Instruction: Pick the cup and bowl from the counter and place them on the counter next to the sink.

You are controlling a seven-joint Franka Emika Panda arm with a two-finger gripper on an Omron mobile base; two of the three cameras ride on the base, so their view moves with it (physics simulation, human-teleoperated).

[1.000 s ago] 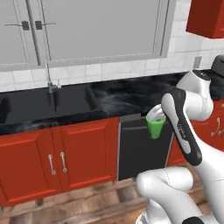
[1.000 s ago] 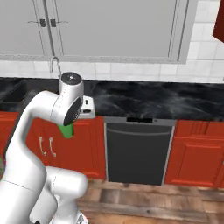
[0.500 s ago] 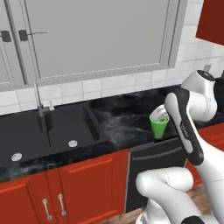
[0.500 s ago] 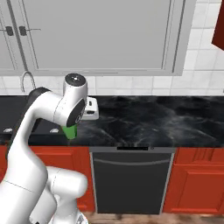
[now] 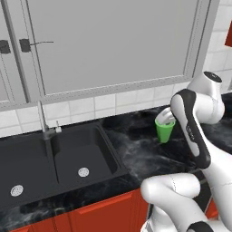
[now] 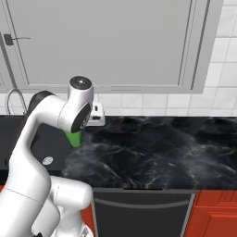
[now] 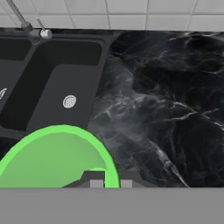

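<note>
**Inspector:** Your cup (image 5: 164,129) is off the counter (image 6: 157,148), carried in the air just right of the sink (image 5: 68,156). The hand (image 7: 108,178) is clenched on its rim, one fingertip inside the mouth and one outside, as the hand view shows it.

**Operator:** How will it handle?

**Inspector:** I judge it light and stiff: a small plain plastic tumbler, smooth-walled and probably slippery, with no handle. A rim pinch is the sensible hold, and you have it. Keep the grip moderate (thin plastic may flex and squirt out if squeezed hard).

**Operator:** And the surroundings?

**Inspector:** Glossy black marble lies open beneath and beyond the cup; the basin edge is near on one side. The faucet (image 5: 43,118) stands at the back of the sink, well apart from the cup. White tiles and grey cabinet doors (image 6: 111,41) rise behind.
</note>
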